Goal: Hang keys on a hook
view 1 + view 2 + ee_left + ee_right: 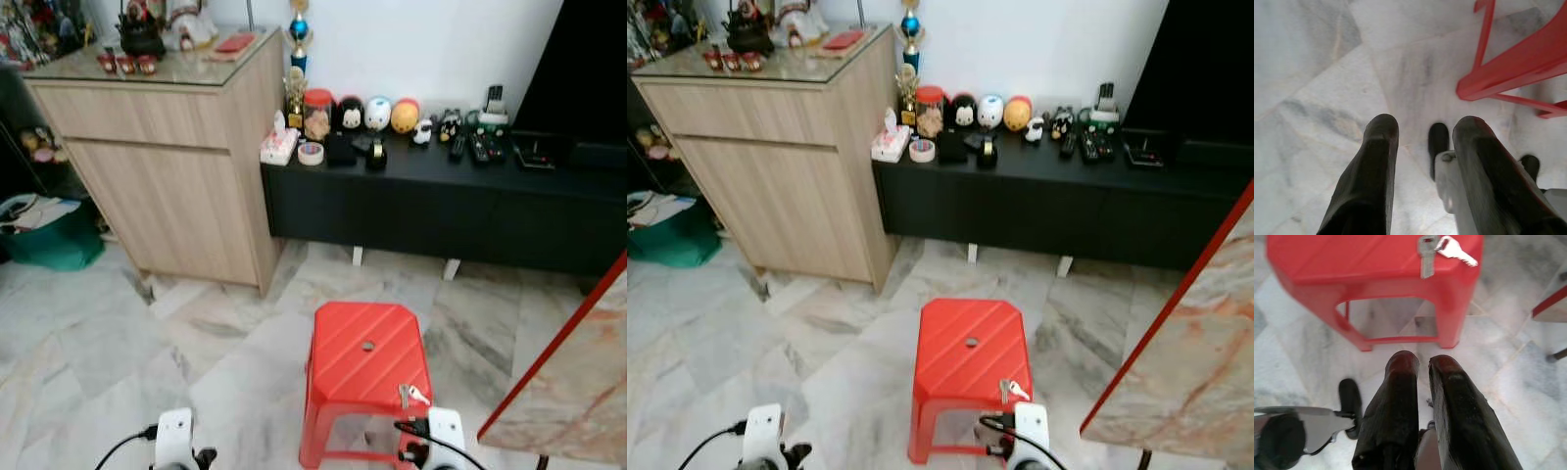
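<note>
Red plastic stool [365, 364] stands on marble floor [118, 343], w/ the keys [1442, 249] lying on its top at the near right corner, one key hanging over the edge. Right gripper [1423, 363] hangs low just in front of stool, below the keys, fingers nearly closed w/ a thin gap, holding nothing. Left gripper [1422, 129] is down over the floor to the stool's left, fingers apart, empty. Beyond stool: wooden cabinet [167, 157] & black low bench [431, 201] w/ small figurines.

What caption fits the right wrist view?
Right gripper, fingers nearly shut, hangs over the floor before a red stool bearing keys.
</note>
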You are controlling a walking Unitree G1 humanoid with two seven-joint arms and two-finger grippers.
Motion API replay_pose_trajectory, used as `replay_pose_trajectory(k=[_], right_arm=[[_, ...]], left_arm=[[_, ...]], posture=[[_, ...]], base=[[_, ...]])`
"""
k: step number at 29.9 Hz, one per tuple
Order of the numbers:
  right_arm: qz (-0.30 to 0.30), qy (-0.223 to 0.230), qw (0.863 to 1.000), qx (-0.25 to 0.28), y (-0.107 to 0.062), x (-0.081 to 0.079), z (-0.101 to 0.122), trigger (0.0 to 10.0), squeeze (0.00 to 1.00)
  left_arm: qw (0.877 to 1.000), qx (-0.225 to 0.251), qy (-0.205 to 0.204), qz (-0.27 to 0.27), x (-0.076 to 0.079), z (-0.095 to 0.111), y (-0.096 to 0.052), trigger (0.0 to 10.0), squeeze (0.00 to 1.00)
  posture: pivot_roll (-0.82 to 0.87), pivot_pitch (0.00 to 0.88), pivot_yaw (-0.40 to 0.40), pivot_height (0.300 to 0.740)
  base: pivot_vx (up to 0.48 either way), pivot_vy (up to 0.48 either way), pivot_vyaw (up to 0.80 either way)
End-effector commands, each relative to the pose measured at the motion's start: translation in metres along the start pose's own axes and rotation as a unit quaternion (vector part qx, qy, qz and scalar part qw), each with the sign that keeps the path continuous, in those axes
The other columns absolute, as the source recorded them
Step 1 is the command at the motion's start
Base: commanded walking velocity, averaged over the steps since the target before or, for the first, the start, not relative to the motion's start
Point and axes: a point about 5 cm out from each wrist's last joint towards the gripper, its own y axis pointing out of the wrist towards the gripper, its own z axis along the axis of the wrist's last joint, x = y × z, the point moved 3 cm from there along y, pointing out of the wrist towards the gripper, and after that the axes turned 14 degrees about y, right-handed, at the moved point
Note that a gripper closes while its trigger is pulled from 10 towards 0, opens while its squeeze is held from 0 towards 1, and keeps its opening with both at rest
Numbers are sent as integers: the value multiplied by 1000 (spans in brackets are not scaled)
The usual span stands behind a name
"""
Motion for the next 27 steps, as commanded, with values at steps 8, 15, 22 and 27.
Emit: replay_pose_trajectory(k=[8, 15, 22, 27], right_arm=[[0, 11, 1000, 1, 0, -3, -1, 10000, 0], [1, 12, 1000, 1, 0, -3, -1, 10000, 0], [2, 11, 1000, 0, 0, -3, -1, 10000, 0], [3, 12, 1000, 0, 0, -4, -1, 10000, 0]], left_arm=[[1000, 2, 14, 4, -4, 0, 0, 10000, 0], [1000, 0, 8, 4, -4, 0, 0, 10000, 0], [1000, 8, 10, 5, -5, 1, -1, 10000, 0], [1000, 5, 12, 7, -5, 1, -1, 10000, 0]], posture=[[-3, 0, 21, 740], [0, 0, 22, 740], [2, 0, 24, 740], [1, 0, 24, 740]], base=[[0, 0, 0], [0, 411, 0], [0, 343, 0], [0, 0, 0]])
